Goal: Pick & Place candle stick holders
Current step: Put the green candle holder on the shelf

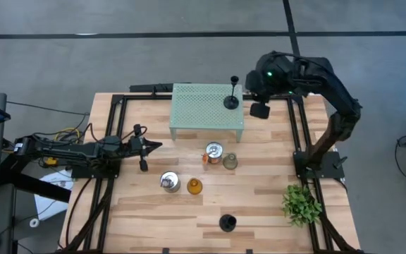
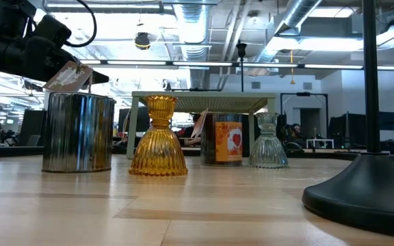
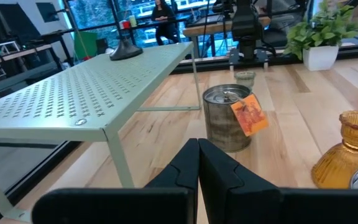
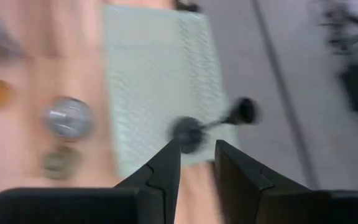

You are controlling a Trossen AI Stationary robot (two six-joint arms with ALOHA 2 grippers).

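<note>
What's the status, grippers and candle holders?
Left gripper shut, empty, beside mesh stand. Right gripper open, empty, above slim-stemmed holder standing on the stand. Three other holders on table. Nothing blocking.

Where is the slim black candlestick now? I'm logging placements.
In the high view, the slim black candlestick stands on the pale green mesh stand, at its right end, beside the right gripper.

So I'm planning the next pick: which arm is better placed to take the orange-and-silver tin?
Probably left. The left gripper, shut, points at the tin with bare table between. The right gripper is open above the stand.
</note>
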